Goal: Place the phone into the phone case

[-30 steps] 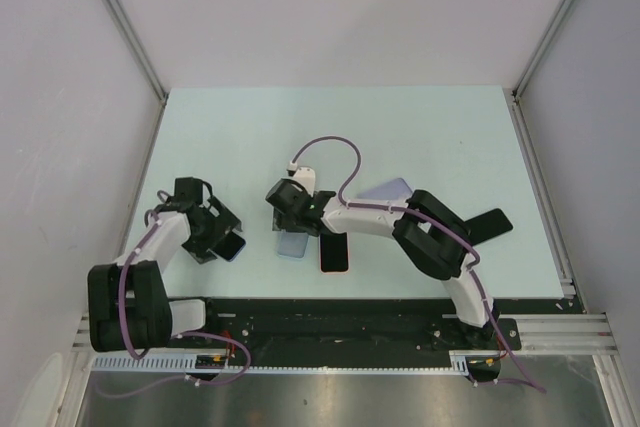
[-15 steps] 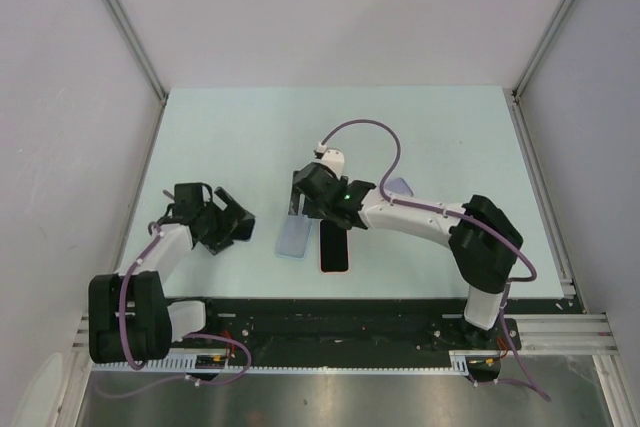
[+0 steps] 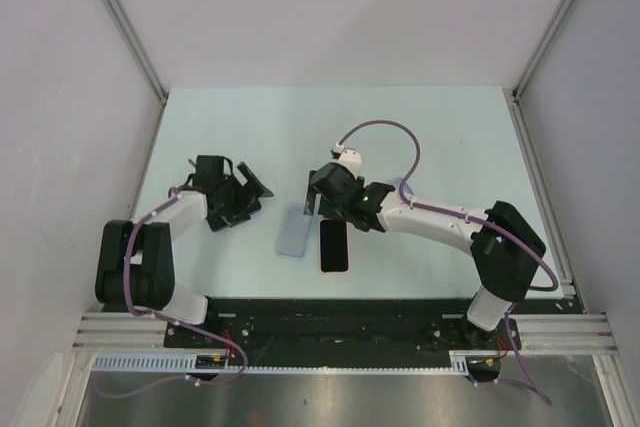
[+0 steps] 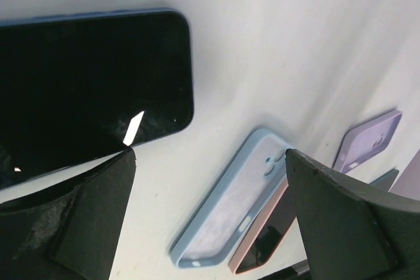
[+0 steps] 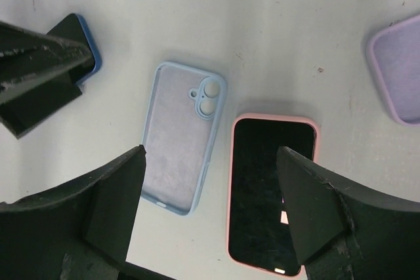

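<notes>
Presently the blue case [image 5: 184, 139] is found empty, the pink case [image 5: 271, 201] beside it filled, by the worktop's [image 3: 450, 127] near edge. The blue-edged phone [image 4: 85, 90] is laid flat at the spread left tool [image 4: 210, 155]; the right tool [image 5: 210, 151] is likewise spread.

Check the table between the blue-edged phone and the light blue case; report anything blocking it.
Nothing visible lies between the blue-edged phone and the light blue case: bare table only. The pink-cased phone sits on the case's other side. The right pincer hangs open above the case, possibly crowding a drop-in.
</notes>
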{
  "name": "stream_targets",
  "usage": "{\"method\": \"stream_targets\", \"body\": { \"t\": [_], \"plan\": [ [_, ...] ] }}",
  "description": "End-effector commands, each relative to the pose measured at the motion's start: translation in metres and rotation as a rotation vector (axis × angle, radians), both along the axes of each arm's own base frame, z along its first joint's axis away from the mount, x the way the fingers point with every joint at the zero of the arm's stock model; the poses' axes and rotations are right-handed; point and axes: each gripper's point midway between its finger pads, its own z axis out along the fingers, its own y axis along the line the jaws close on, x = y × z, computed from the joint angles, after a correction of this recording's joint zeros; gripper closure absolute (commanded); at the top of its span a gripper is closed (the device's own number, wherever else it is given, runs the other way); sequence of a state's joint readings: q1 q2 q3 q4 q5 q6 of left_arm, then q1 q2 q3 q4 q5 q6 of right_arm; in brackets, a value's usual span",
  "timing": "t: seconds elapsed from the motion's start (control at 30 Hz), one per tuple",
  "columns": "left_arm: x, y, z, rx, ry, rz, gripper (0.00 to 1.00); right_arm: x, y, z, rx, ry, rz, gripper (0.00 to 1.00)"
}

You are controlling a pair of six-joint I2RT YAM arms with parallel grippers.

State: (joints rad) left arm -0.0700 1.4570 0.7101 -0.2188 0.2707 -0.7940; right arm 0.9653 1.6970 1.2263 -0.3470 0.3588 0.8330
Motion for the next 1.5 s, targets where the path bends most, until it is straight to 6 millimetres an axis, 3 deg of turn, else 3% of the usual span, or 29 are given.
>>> {"method": "stream_targets", "body": {
  "t": [0.0,0.13,0.2,0.23,0.3,0.33,0.43,0.5,0.53,0.6,0.63,0.7,0.73,0.8,1.03,1.2,1.27,1.3,1.37,1.4,1.47],
  "plan": [
    [0.036,-0.006,0.028,0.017,-0.105,-0.072,0.0,0.008,-0.008,0.023,0.027,-0.058,-0.024,0.16],
    [0.057,0.001,0.047,0.065,-0.138,-0.121,0.0,0.008,-0.009,0.027,0.034,-0.062,-0.021,0.16],
    [0.06,0.014,0.048,0.105,-0.108,-0.115,0.0,0.008,-0.008,0.032,0.044,-0.07,-0.016,0.16],
    [0.072,0.023,0.052,0.151,-0.114,-0.116,0.01,0.007,-0.008,0.033,0.047,-0.072,-0.014,0.16],
    [0.069,0.038,0.036,0.182,-0.014,-0.109,0.06,0.007,-0.007,0.037,0.057,-0.076,-0.005,0.17],
    [0.078,0.058,0.04,0.204,-0.019,-0.085,0.12,0.007,-0.007,0.04,0.065,-0.083,-0.003,0.17],
    [0.073,0.09,0.019,0.246,0.083,-0.044,0.2,0.004,-0.007,0.046,0.074,-0.089,0.007,0.17],
    [0.068,0.104,0.007,0.258,0.127,-0.019,0.32,0.003,-0.008,0.048,0.08,-0.092,0.008,0.17],
    [0.067,0.109,0.004,0.255,0.138,-0.007,0.47,0.003,-0.008,0.05,0.084,-0.096,0.011,0.17],
    [0.065,0.119,0.001,0.253,0.153,0.017,0.58,0.003,-0.007,0.055,0.101,-0.105,0.014,0.17],
    [0.063,0.122,-0.001,0.26,0.166,0.028,0.69,0.003,-0.007,0.056,0.105,-0.107,0.016,0.17],
    [0.059,0.13,-0.009,0.298,0.209,0.043,0.79,0.001,-0.004,0.058,0.117,-0.106,0.027,0.17],
    [0.059,0.132,-0.01,0.308,0.223,0.043,0.89,0.001,-0.004,0.059,0.12,-0.107,0.028,0.17],
    [0.049,0.132,-0.021,0.308,0.287,0.033,0.99,0.001,-0.003,0.06,0.126,-0.108,0.03,0.17],
    [0.011,0.134,-0.036,0.334,0.415,0.018,1.0,-0.003,-0.003,0.071,0.146,-0.123,0.039,0.17],
    [-0.01,0.13,-0.032,0.34,0.414,-0.006,1.0,-0.007,-0.004,0.075,0.148,-0.138,0.047,0.17],
    [-0.023,0.123,-0.035,0.323,0.418,-0.024,1.0,-0.008,-0.003,0.076,0.156,-0.137,0.045,0.17],
    [-0.024,0.112,-0.027,0.268,0.379,-0.04,1.0,-0.01,-0.002,0.075,0.157,-0.135,0.051,0.17],
    [-0.04,0.097,-0.031,0.212,0.372,-0.047,1.0,-0.013,-0.001,0.075,0.16,-0.135,0.058,0.17],
    [-0.04,0.085,-0.019,0.166,0.313,-0.06,1.0,-0.014,0.0,0.074,0.161,-0.136,0.064,0.17],
    [-0.051,0.072,-0.018,0.139,0.298,-0.081,1.0,-0.017,0.003,0.073,0.161,-0.139,0.076,0.17]
  ]
}}
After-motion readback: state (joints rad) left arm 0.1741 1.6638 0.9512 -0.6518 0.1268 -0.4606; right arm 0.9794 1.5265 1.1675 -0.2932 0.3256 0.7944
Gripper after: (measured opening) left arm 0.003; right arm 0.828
